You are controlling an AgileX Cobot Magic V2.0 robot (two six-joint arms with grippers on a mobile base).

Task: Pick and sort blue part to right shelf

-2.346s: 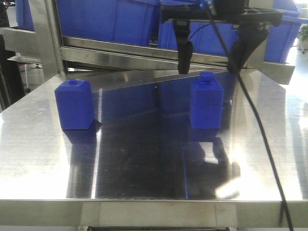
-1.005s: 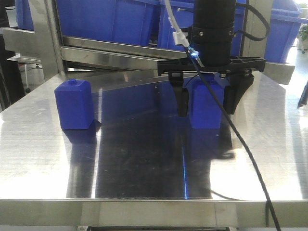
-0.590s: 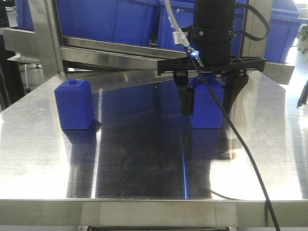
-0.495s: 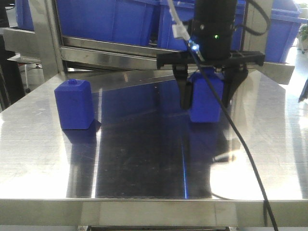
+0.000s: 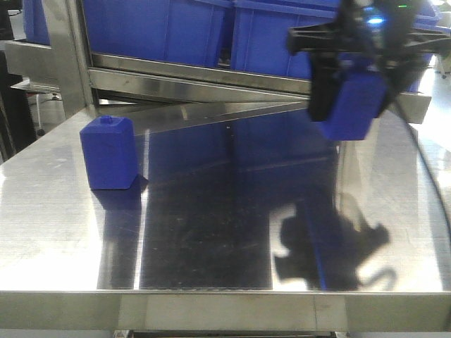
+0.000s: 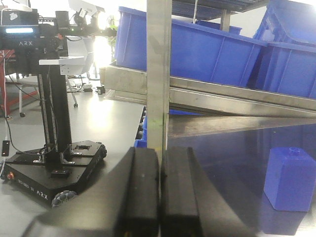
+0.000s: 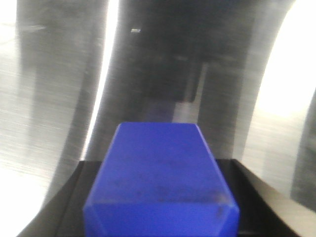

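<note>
My right gripper (image 5: 352, 95) is shut on the blue part (image 5: 354, 104) and holds it in the air, tilted, above the back right of the steel table (image 5: 211, 232). In the right wrist view the blue part (image 7: 160, 180) fills the space between the black fingers (image 7: 74, 197), with the table far below. The right shelf (image 5: 211, 70) with its blue bins (image 5: 155, 28) rises just behind the table. My left gripper (image 6: 159, 190) is shut on nothing, held up at the table's left side.
A shorter blue block (image 5: 108, 153) stands on the table's left, also in the left wrist view as the block (image 6: 291, 178). A steel upright (image 6: 159, 74) of the shelf stands ahead of the left gripper. A black wheeled stand (image 6: 49, 148) sits on the floor left.
The right gripper came down around the blue part, shut on it, then lifted it off the table and carried it up and to the right. The short block has not moved.
</note>
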